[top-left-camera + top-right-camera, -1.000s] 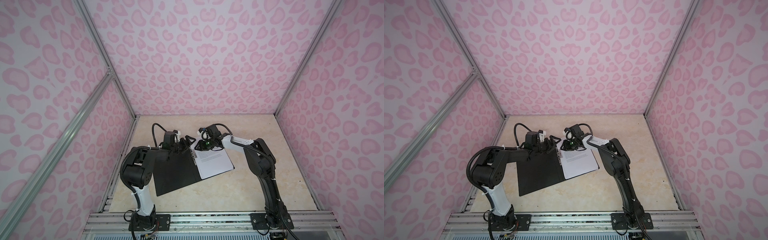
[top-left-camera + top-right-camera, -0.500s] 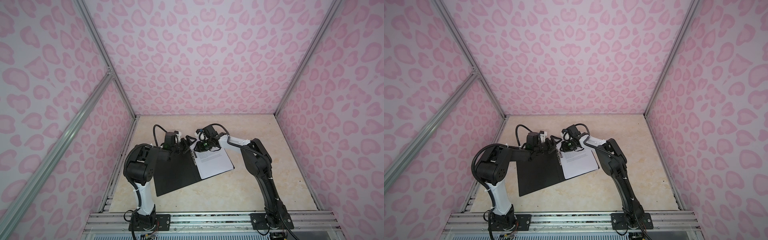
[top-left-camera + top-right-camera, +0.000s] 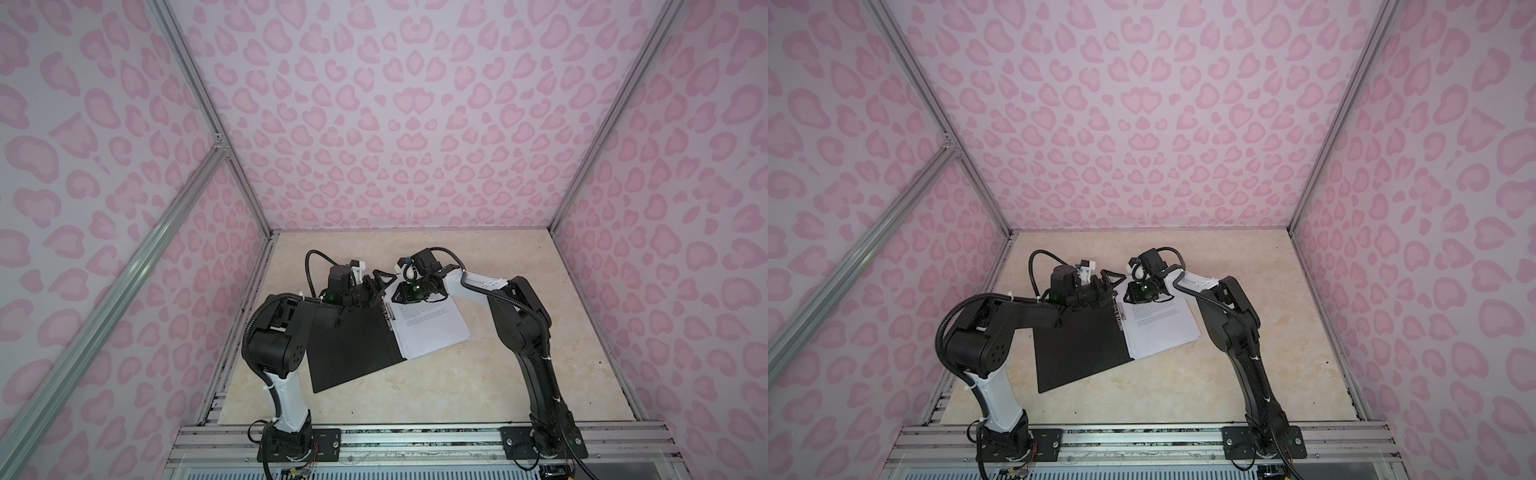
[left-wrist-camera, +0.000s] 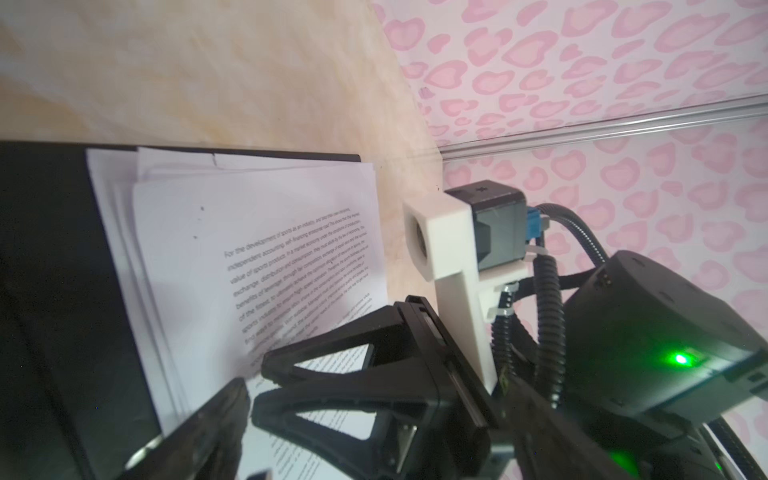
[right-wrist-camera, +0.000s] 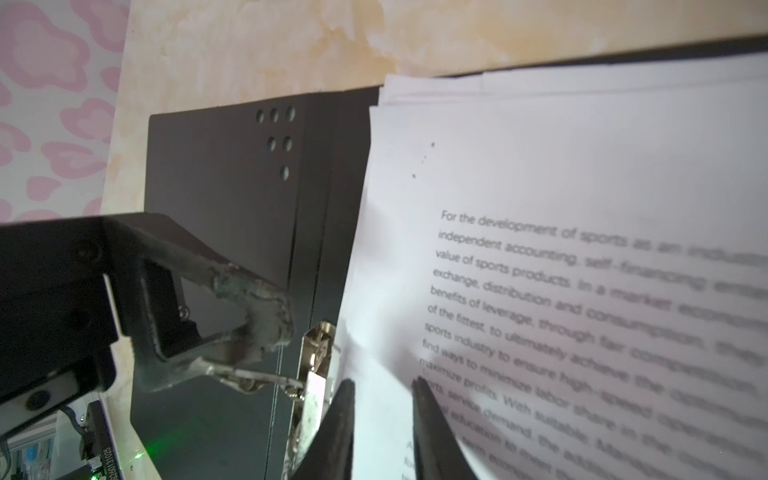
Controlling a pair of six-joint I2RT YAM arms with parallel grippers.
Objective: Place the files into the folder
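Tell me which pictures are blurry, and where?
Right wrist view: print on the files is sharp at line starts, smeared at line ends; left wrist view: mid-page print readable, nearest lines fuzzy; both top views: print too small to read.

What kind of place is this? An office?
Probably a robot test booth, not an office: pink patterned walls on aluminium framing enclose a beige tabletop with the left arm and right arm bolted to its front rail.

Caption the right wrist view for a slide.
Files rest in the open folder, a finger of the left pincer at its metal clip.
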